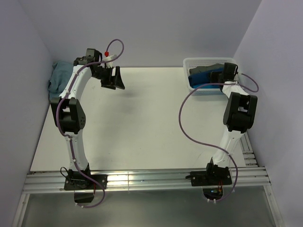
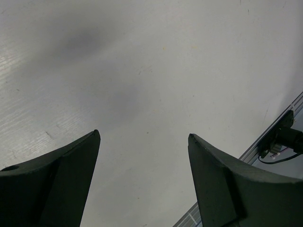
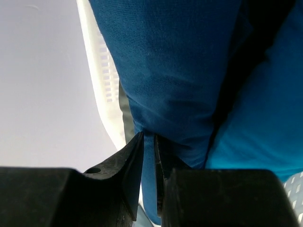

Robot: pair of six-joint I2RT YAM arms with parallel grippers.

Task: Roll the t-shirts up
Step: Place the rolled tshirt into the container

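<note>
A white lattice basket [image 1: 196, 64] at the back right holds t-shirts, with a dark blue t-shirt [image 1: 202, 78] on top. My right gripper [image 1: 222, 75] reaches into the basket. In the right wrist view my right gripper [image 3: 149, 138] is shut on a fold of the dark blue t-shirt [image 3: 180, 71]. A pale teal t-shirt [image 1: 59, 78] lies bunched at the back left by the wall. My left gripper [image 1: 112, 78] hovers open and empty above the table to its right. In the left wrist view my left gripper [image 2: 142, 135] shows only bare table between its jaws.
The white table [image 1: 142, 123] is walled on the left, back and right. An aluminium rail [image 1: 142, 178] with both arm bases runs along the near edge. The basket's rim shows in the right wrist view [image 3: 102, 71].
</note>
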